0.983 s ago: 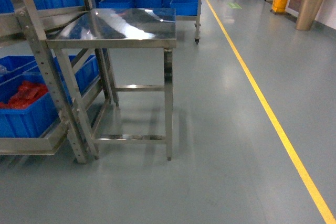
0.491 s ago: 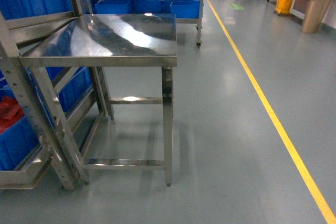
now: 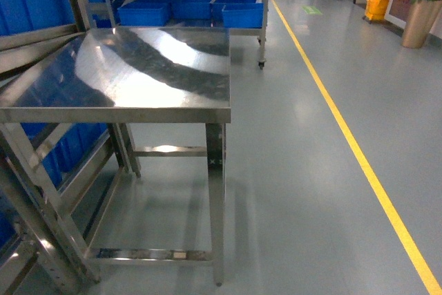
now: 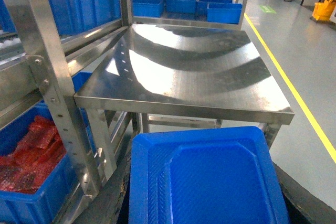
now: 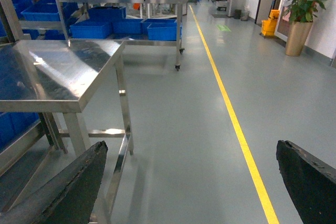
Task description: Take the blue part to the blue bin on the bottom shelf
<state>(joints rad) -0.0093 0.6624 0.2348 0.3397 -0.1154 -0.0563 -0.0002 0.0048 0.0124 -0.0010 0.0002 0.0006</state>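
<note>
My right gripper (image 5: 191, 182) gapes wide at the frame's bottom. My left gripper's state I cannot tell; a blue part (image 4: 207, 179) fills that view's bottom, table (image 4: 189, 69) above.

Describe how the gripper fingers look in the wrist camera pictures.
In the right wrist view, two fingers show at the bottom corners: broad, matte black, with a rough, grainy surface and rounded upper edges. No cables or markings are visible on them. In the left wrist view only dark black edges show beside the blue part. The head view shows no arms.
</note>
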